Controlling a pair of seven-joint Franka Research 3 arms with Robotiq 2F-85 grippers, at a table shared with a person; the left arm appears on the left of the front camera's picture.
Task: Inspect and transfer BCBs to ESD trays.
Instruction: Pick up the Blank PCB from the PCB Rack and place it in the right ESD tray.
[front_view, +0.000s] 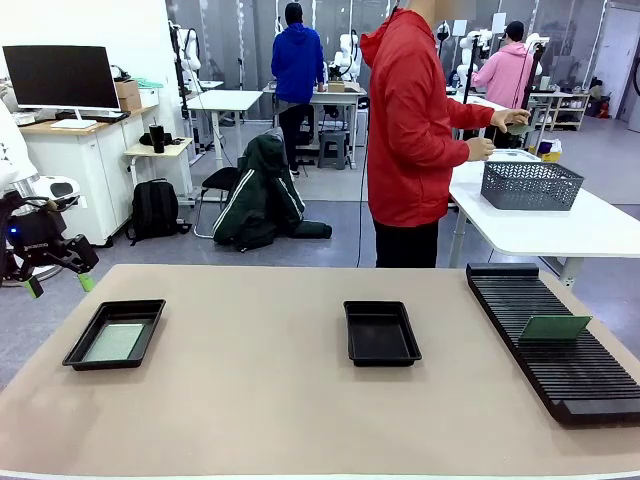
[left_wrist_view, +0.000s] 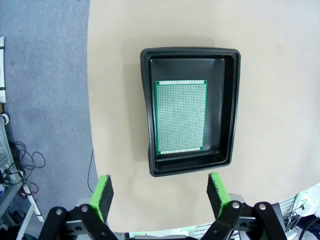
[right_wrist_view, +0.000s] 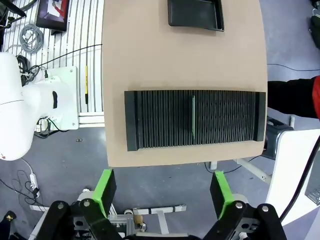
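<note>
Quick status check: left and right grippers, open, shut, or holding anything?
Left gripper: open, holding nothing.
Right gripper: open, holding nothing.

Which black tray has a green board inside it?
The left black tray: a green circuit board lies flat inside it. The middle black tray holds nothing.

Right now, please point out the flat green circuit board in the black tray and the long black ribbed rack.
flat green circuit board (left_wrist_view: 181, 117): left wrist view, its centre.
long black ribbed rack (right_wrist_view: 160, 120): right wrist view, ribbed top.
</note>
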